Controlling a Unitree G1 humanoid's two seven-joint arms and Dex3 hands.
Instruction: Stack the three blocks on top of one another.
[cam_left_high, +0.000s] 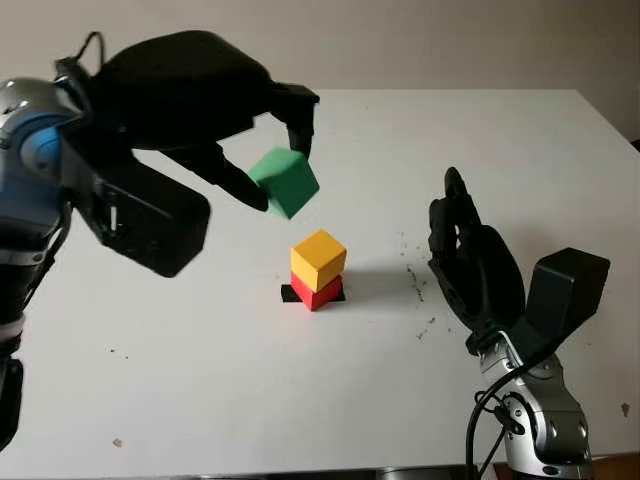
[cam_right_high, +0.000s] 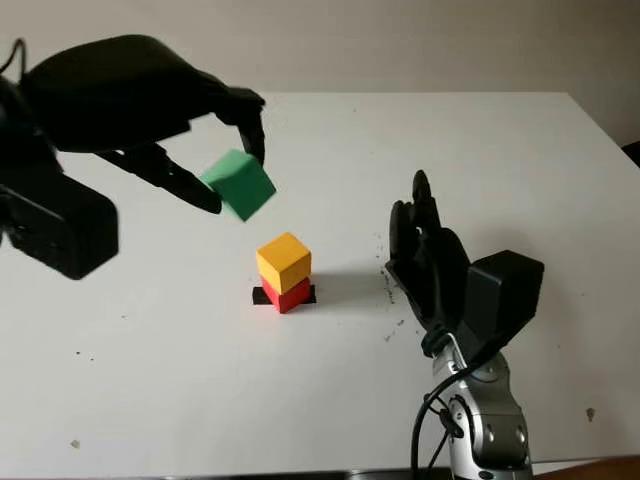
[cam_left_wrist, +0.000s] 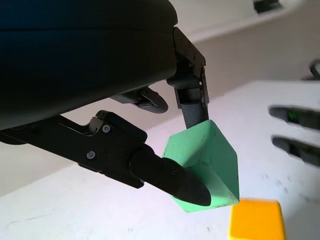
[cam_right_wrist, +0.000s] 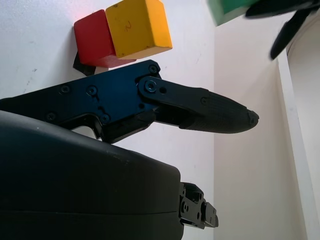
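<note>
Last step in hand: the yellow block (cam_left_high: 318, 258) sits on the red block (cam_left_high: 318, 292), which rests on a small black marker (cam_left_high: 290, 293) mid-table, and the third is airborne. The left hand (cam_left_high: 262, 160) has the green block (cam_left_high: 285, 183) pinched between fingers closed on its opposite sides — held tilted, one corner down, above the stack and off toward its 11 o'clock. No contact with the yellow block.

Next move, my read: shift the green block toward 5 o'clock until it sits over the yellow top face, level it out, then lower and release. The tilt is the risk — set down corner-first it could slide off or nudge the yellow block, which already looks rotated relative to the red one.

The right hand (cam_left_high: 470, 262) is open and holds nothing, hovering over the white table (cam_left_high: 180, 390) at roughly 3 o'clock from the stack, near but apart.

Containers: none that I can see, so nothing to report there.
</note>
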